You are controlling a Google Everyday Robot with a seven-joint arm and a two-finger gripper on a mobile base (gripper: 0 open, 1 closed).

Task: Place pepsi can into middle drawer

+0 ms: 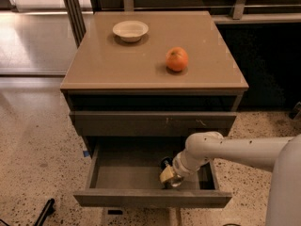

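The middle drawer [117, 175] is pulled open below the cabinet top and shows its flat grey floor. My gripper [169, 177] reaches down into the drawer's right half, close to the floor near the front wall. A small dark can-like shape, the pepsi can [165, 163], shows just behind the gripper, mostly hidden by it. I cannot tell whether the can is held or resting on the floor. My white arm [225, 149] comes in from the right over the drawer's right side.
An orange fruit [177, 59] and a shallow white bowl [130, 30] sit on the tan cabinet top [108, 65]. A shut drawer front with small pale scuffs [153, 123] is above the open drawer. Speckled floor lies all around.
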